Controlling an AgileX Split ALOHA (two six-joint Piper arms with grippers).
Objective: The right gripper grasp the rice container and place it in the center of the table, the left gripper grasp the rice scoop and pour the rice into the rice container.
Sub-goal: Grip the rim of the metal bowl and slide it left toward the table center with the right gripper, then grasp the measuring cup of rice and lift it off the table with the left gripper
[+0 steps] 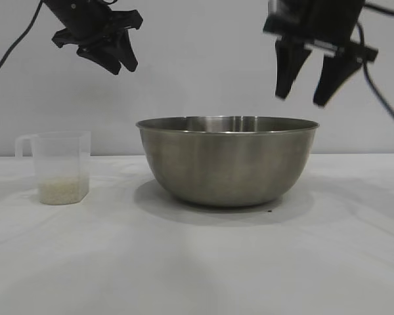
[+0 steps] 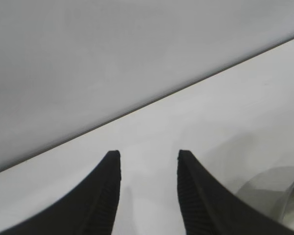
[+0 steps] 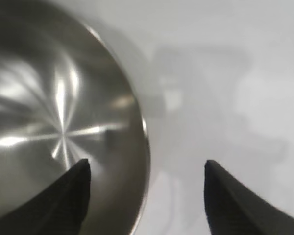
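The rice container (image 1: pixel 228 161), a large steel bowl, stands upright mid-table on the white table (image 1: pixel 197 269). My right gripper (image 1: pixel 301 100) hangs open a short way above its right rim, holding nothing. In the right wrist view the right gripper (image 3: pixel 147 161) has one finger over the bowl's inside (image 3: pixel 63 122) and one over the table beside it. The rice scoop (image 1: pixel 62 167), a clear cup with a handle, stands at the left with rice (image 1: pixel 61 191) in its bottom. My left gripper (image 1: pixel 123 69) is high up at the back left, open and empty. The left wrist view shows the left gripper (image 2: pixel 148 152) with bare table between its fingers.
A plain grey wall (image 1: pixel 197 65) runs behind the table's back edge. Bare white table lies in front of the bowl and between bowl and scoop. A sliver of the bowl (image 2: pixel 284 196) shows at the corner of the left wrist view.
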